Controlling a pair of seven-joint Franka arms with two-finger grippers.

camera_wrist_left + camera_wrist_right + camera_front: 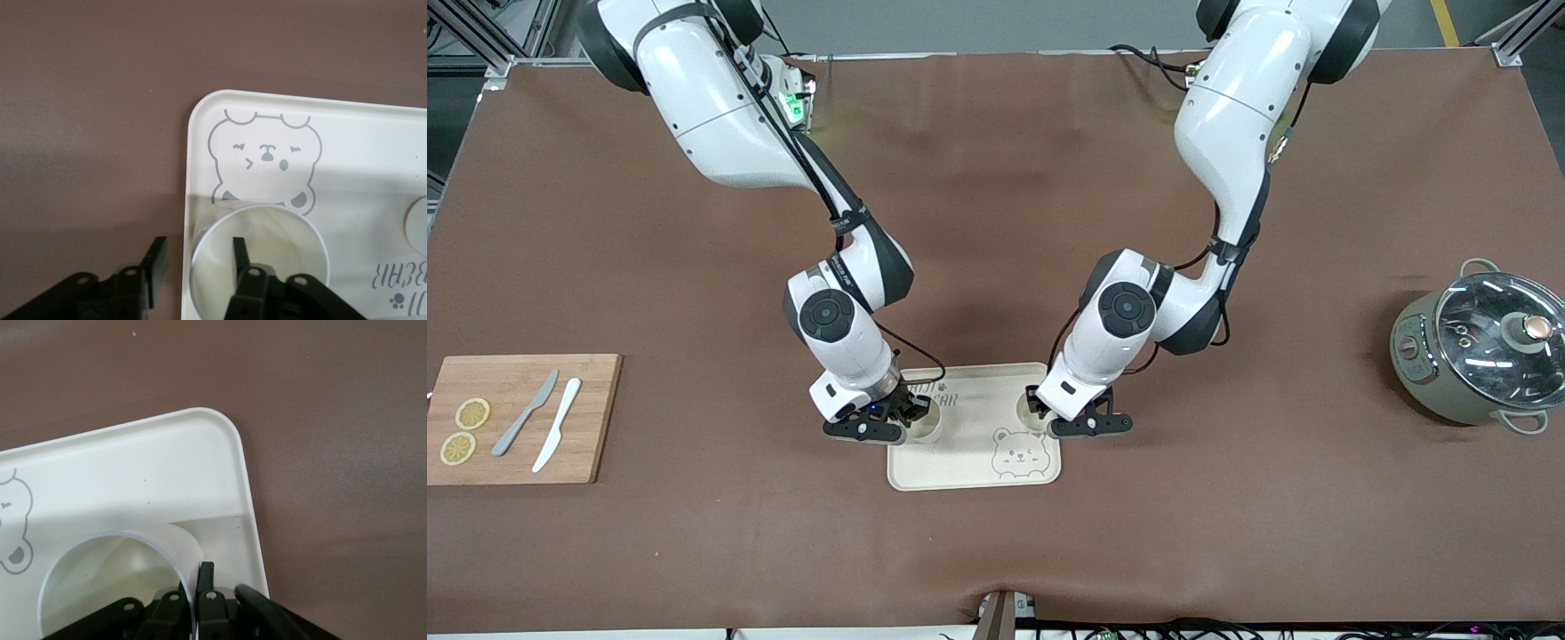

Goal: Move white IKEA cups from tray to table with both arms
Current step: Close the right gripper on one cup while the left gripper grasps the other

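Both cups stand upright on the tray [969, 462], which lies on the table [996, 551] between the two arms. One cup sits at each end of the tray, on the half farther from the front camera. Each arm has its own cup beneath its fingers, so neither needs to reach across.

The right gripper [195, 577] is down on the right arm's cup [100, 587]. Its fingers [208, 577] are clenched on the cup's wall, one inside the rim and one outside. The pinched part of the wall is the side toward the tray's end rim, at the right arm's end of the table.

The left gripper [199, 257] straddles the wall of the left arm's cup [267, 233] in the same way. One finger hangs inside the bowl and the other outside, over the tray's edge. A gap shows on both sides of the wall, so these fingers are not yet grasping anything.

The coming move turns on that wall, which has to stay centred between the two left fingers as they close. An off-centre squeeze would likely push the light cup along the tray or tip it. A cup has no long axis to line up with, and only the rim's height matters. Once both grips are firm, a straight lift should clear the tray's low rim. From there each cup can go outward to bare table at its own arm's end.
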